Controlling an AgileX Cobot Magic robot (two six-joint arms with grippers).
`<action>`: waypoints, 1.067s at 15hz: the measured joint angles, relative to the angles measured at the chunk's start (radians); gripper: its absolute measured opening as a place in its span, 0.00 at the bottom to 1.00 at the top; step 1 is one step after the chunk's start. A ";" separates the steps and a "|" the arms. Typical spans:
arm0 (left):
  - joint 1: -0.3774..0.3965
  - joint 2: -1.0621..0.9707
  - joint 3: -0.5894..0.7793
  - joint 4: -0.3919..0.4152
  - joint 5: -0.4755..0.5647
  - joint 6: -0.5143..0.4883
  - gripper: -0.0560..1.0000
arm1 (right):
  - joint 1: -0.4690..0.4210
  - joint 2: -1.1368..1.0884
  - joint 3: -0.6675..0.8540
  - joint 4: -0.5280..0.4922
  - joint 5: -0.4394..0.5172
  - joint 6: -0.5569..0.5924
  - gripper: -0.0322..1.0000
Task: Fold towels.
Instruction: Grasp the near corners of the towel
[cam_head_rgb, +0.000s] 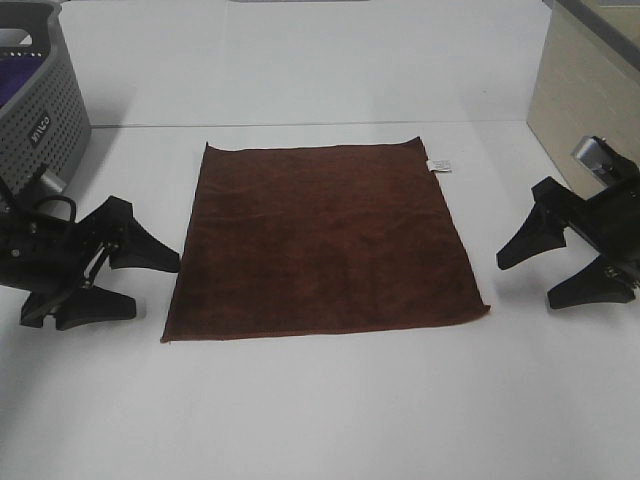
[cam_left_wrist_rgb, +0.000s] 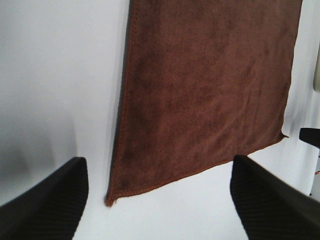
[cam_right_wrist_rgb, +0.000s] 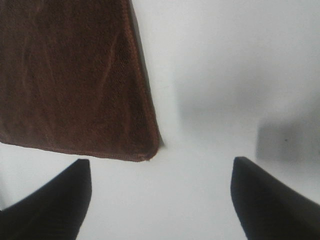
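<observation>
The dark brown towel (cam_head_rgb: 320, 240) lies flat and spread out in the middle of the white table, with a small white tag (cam_head_rgb: 440, 165) at its far right corner. My left gripper (cam_head_rgb: 140, 280) is open and empty, just left of the towel's near left corner (cam_left_wrist_rgb: 111, 199). My right gripper (cam_head_rgb: 535, 275) is open and empty, right of the towel's near right corner (cam_right_wrist_rgb: 150, 156). The towel also shows in the left wrist view (cam_left_wrist_rgb: 205, 90) and the right wrist view (cam_right_wrist_rgb: 70, 80).
A grey perforated basket (cam_head_rgb: 40, 110) with purple fabric inside stands at the far left. A beige box or cabinet (cam_head_rgb: 585, 100) stands at the far right. The white table (cam_head_rgb: 330, 410) stretches in front of the towel.
</observation>
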 joint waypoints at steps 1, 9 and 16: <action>0.000 0.035 -0.023 0.001 0.021 0.000 0.76 | 0.002 0.017 -0.003 0.006 0.000 -0.024 0.74; -0.146 0.165 -0.167 -0.022 0.028 0.003 0.71 | 0.157 0.134 -0.065 0.072 0.009 -0.067 0.65; -0.161 0.178 -0.179 0.027 -0.014 0.003 0.05 | 0.194 0.164 -0.080 0.063 -0.038 -0.027 0.03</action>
